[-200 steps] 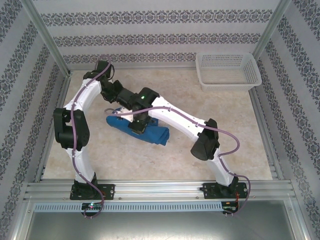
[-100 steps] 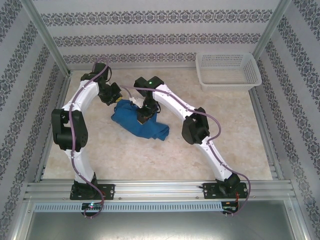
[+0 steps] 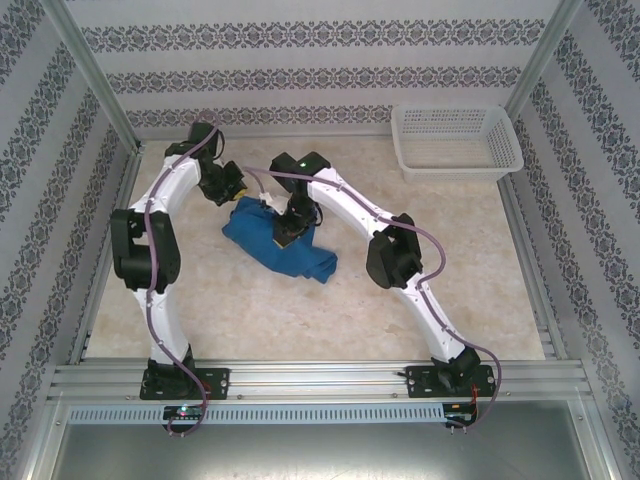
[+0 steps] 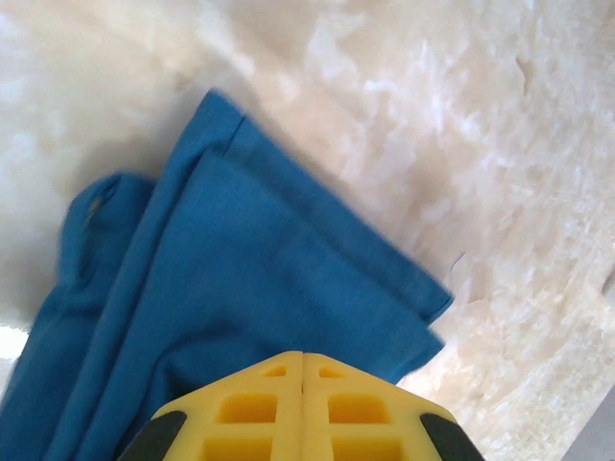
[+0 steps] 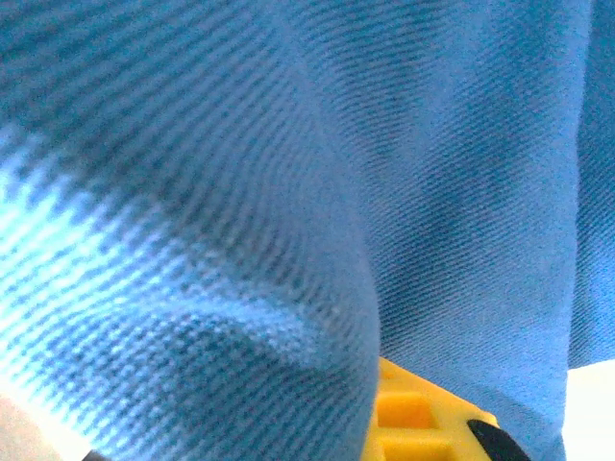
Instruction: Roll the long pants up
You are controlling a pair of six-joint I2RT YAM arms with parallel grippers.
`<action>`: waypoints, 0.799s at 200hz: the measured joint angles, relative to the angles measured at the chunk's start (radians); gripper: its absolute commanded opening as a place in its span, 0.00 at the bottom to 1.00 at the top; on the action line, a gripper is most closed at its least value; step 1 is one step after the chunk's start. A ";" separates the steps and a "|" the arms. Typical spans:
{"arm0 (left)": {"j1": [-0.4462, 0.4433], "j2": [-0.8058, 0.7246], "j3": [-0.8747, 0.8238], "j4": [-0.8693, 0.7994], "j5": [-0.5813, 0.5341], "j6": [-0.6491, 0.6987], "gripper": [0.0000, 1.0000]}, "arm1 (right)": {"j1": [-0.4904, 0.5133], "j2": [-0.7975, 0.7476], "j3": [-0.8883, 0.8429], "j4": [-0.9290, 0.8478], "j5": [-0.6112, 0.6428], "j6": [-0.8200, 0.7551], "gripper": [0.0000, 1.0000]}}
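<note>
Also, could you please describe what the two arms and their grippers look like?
The left arm and right arm have white shells with black joints and a mauve cable running along each. The right arm carries a small green light. The left gripper and right gripper have yellow, grid-patterned fingers.

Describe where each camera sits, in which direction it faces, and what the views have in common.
Top external: above and behind the bases, facing down on the table, long pants and white basket; left arm and right arm show whole.
Left wrist: on the left arm, facing down past its shut yellow left fingers at the pants' folded edge.
Right wrist: on the right arm, very close to the blue cloth, which hides most of the right fingers.
Shared: all three see the pants.
</note>
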 measured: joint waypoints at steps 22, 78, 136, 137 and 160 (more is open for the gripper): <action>-0.001 0.065 0.009 0.025 0.036 -0.007 0.00 | 0.059 -0.054 -0.042 -0.007 0.009 0.003 0.00; -0.003 0.116 -0.009 0.042 0.074 -0.019 0.00 | 0.156 -0.117 -0.047 -0.063 -0.020 0.002 0.00; -0.010 0.116 -0.109 0.063 0.089 -0.019 0.00 | 0.029 -0.052 0.082 -0.104 -0.114 0.014 0.00; -0.010 0.116 -0.109 0.063 0.089 -0.019 0.00 | 0.024 -0.049 0.086 -0.104 -0.118 0.016 0.00; -0.010 0.108 -0.119 0.064 0.086 -0.019 0.00 | -0.030 0.010 0.109 -0.085 -0.173 0.035 0.00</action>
